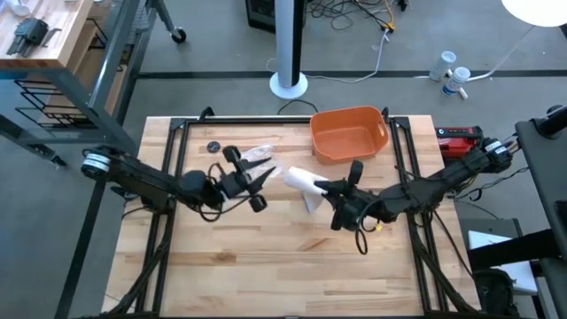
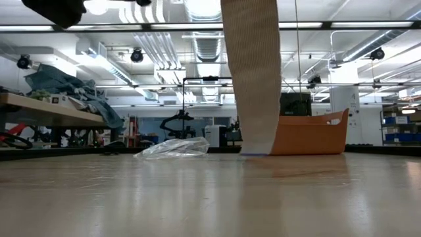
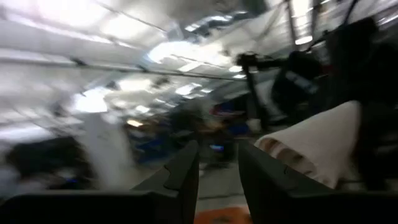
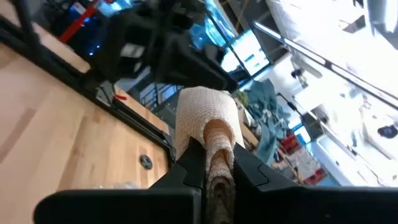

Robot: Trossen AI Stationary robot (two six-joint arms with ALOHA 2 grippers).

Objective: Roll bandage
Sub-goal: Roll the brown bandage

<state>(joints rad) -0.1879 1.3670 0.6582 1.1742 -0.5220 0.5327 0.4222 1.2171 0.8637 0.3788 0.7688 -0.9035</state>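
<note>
No readable text or labels anywhere, perhaps through blur.

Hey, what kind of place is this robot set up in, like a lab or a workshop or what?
Most likely a lab or workshop. The ceiling shows bare ducts and strip lights, a cluttered workbench stands along one side, and cables trail over the grey floor beyond the wooden table.

Overhead, table-level, two upward-tilted wrist cameras
</note>
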